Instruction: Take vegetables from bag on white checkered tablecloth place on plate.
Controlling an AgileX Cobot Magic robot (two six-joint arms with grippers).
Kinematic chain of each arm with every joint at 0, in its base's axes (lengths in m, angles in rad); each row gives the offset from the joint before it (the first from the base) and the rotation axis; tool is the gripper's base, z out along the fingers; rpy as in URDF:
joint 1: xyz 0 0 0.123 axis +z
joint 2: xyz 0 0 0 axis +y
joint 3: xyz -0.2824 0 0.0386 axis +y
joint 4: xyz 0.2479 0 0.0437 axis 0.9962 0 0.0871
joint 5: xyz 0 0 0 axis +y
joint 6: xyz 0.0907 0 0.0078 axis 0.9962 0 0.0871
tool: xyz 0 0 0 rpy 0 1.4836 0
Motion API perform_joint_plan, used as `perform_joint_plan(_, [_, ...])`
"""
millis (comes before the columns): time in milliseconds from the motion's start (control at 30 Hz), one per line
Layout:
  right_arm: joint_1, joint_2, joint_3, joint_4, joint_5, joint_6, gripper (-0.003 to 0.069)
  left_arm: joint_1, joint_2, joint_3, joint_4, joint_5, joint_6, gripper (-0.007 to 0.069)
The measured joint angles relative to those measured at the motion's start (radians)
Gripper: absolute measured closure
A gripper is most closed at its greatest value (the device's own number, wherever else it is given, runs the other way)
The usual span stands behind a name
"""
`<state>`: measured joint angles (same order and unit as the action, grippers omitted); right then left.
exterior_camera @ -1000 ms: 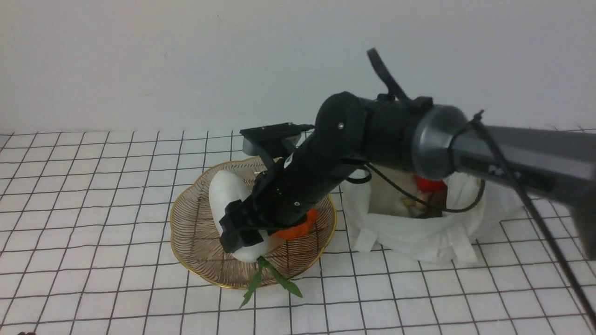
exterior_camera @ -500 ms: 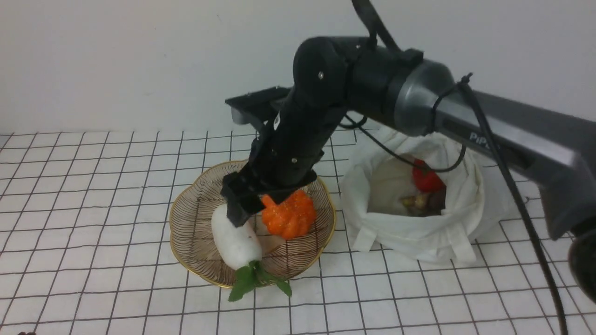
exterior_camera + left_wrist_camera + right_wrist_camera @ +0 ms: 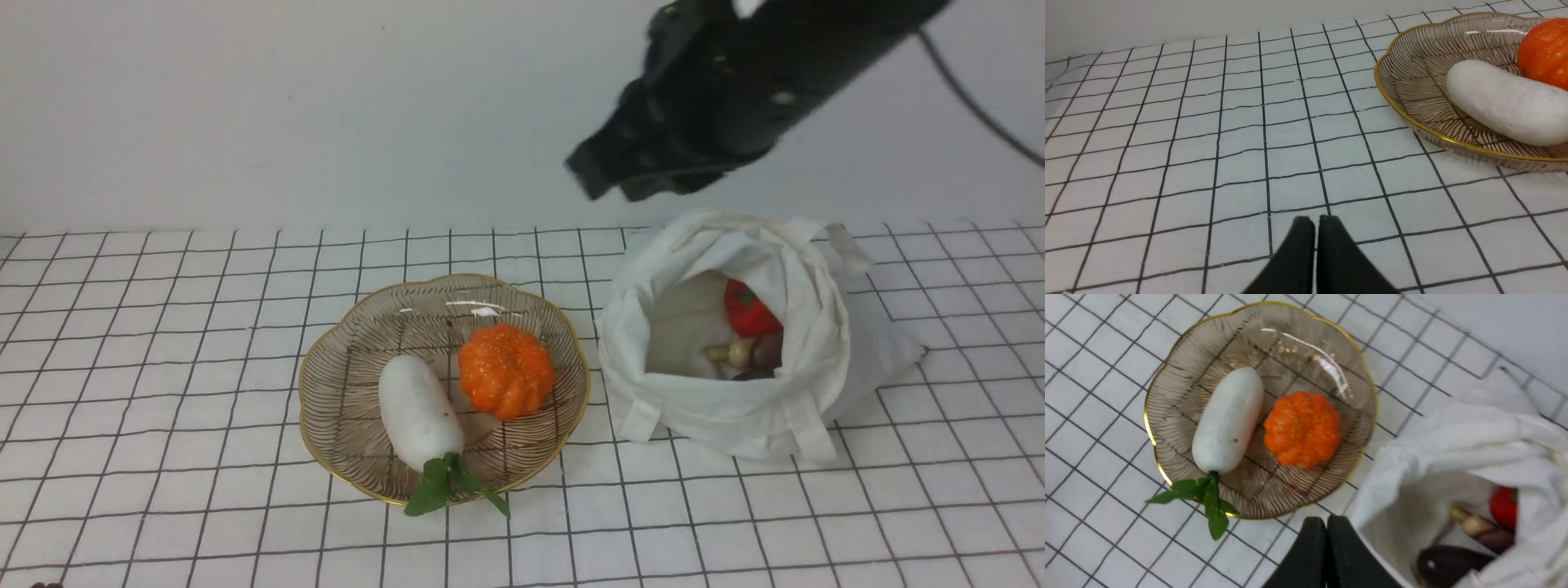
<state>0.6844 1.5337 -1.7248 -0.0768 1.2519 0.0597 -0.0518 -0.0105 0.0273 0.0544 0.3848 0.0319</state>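
The brownish glass plate [image 3: 343, 408] with a gold rim lies on the checkered tablecloth [image 3: 163, 327]. On it lie the white radish [image 3: 418, 412] with green leaves and an orange pumpkin [image 3: 504, 369]. The white cloth bag [image 3: 735, 408] stands open to the plate's right, with the red pepper [image 3: 749, 312] and small brownish pieces [image 3: 741, 353] inside. My right gripper [image 3: 608, 175] hangs high above the bag's left side, shut and empty [image 3: 1327, 522]. My left gripper [image 3: 1316, 222] is shut and empty, low over the cloth, apart from the plate [image 3: 1412, 118].
A dark purple eggplant [image 3: 1447, 563] lies in the bag in the right wrist view. A plain white wall [image 3: 245, 106] rises behind the table. Open cloth lies left of the plate and in front of it.
My right arm has risen from the plate, up and to the right, to above the bag. The radish and the pumpkin stay on the plate.
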Motion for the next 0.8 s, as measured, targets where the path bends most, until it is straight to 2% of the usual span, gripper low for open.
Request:
perform_joint_plan(167, [0.000, -0.317, 0.210, -0.086, 0.008, 0.110, 0.0671, 0.000, 0.000, 0.000, 0.000, 0.000, 0.000, 0.0633])
perform_joint_plan(233, [0.000, -0.524, 0.347, -0.110, -0.026, 0.146, 0.0673, 0.000, 0.000, 0.000, 0.000, 0.000, 0.000, 0.0633])
perform_joint_plan(267, [0.000, -0.524, 0.359, -0.112, -0.026, 0.149, 0.0673, 0.000, 0.000, 0.000, 0.000, 0.000, 0.000, 0.0633])
perform_joint_plan(400, [0.000, -0.951, 0.675, -0.152, -0.339, 0.188, 0.0673, 0.000, 0.000, 0.000, 0.000, 0.000, 0.000, 0.0633])
perform_joint_plan(533, [0.000, -1.160, 0.867, -0.184, -0.504, 0.204, 0.0673, 0.000, 0.000, 0.000, 0.000, 0.000, 0.000, 0.0633])
perform_joint_plan(567, [0.000, -1.284, 0.962, -0.214, -0.600, 0.238, 0.0673, 0.000, 0.000, 0.000, 0.000, 0.000, 0.000, 0.0633])
perform_joint_plan(633, [0.000, -1.374, 1.050, -0.248, -0.676, 0.282, 0.0673, 0.000, 0.000, 0.000, 0.000, 0.000, 0.000, 0.0633])
perform_joint_plan(667, [0.000, -1.481, 1.138, -0.305, -0.736, 0.351, 0.0673, 0.000, 0.000, 0.000, 0.000, 0.000, 0.000, 0.0633])
perform_joint_plan(733, [0.000, -1.550, 1.220, -0.390, -0.771, 0.499, 0.0673, 0.000, -0.001, 0.000, -0.002, 0.000, 0.000, 0.0633])
perform_joint_plan(767, [0.000, -1.551, 1.230, -0.401, -0.771, 0.510, 0.0673, 0.000, -0.001, 0.000, -0.002, 0.000, 0.000, 0.0633])
perform_joint_plan(800, [0.000, -1.551, 1.262, -0.435, -0.761, 0.586, 0.0673, 0.000, -0.001, 0.000, -0.002, 0.000, 0.000, 0.0633])
